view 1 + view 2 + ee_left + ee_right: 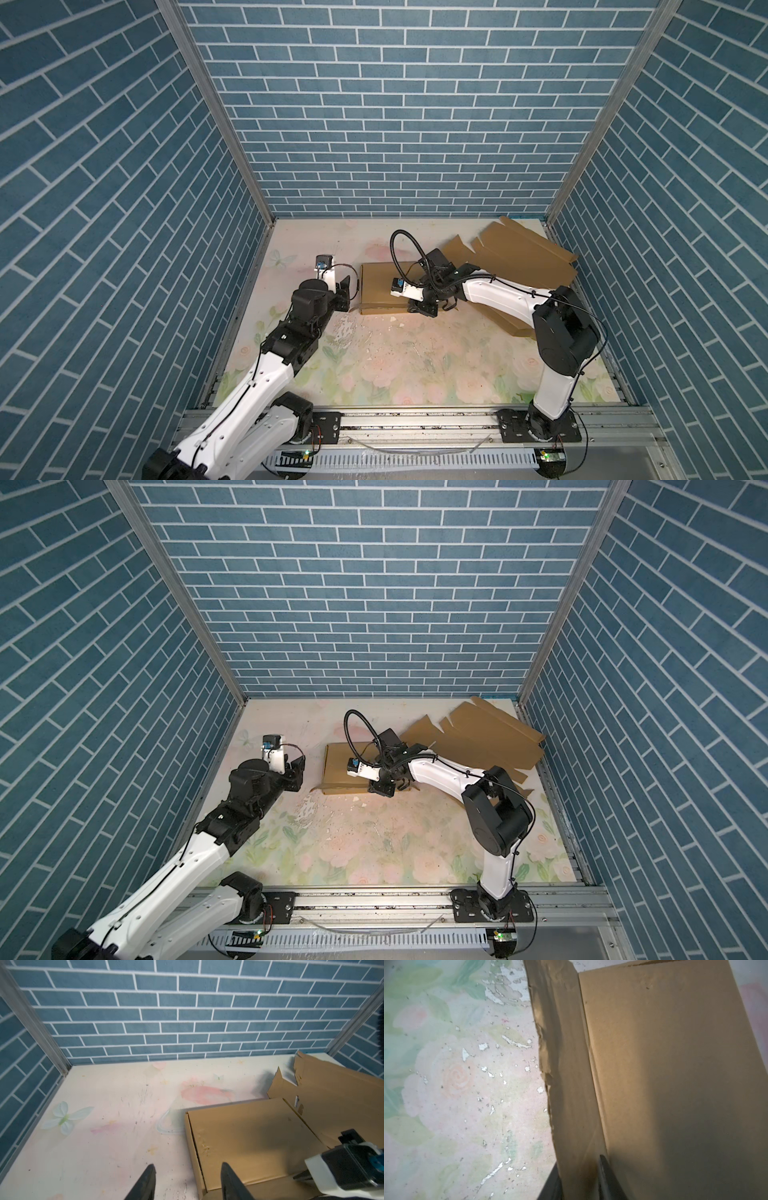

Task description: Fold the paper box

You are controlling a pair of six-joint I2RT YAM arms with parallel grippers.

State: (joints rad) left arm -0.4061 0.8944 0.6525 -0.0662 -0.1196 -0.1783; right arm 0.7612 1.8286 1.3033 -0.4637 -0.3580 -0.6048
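Left end effector (187, 1183) has its jaws apart and grips nothing. Its black tapered fingers (148, 1180) are well above the surface (415, 365), just beside the left end of the paper box (382, 286).

Right end effector (580, 1182) has its jaws partly apart astride the box's near flap (564, 1064), one finger on each face. The pictures do not show whether the fingers press the board.

The paper box is plain brown corrugated cardboard, shallow and rectangular. It lies towards the back of the surface, between the two arms. Its broad top panel is smooth and lies flat, so the interior is hidden. The near flap is creased along its fold and its free edge is ragged and torn.

More flat brown cardboard sheets (523, 253), with notched, jagged ends, lie in the far right corner, partly under the right arm and touching the box's right end.

The surface has a pale floral print, scuffed, with white chips where the coating has flaked.
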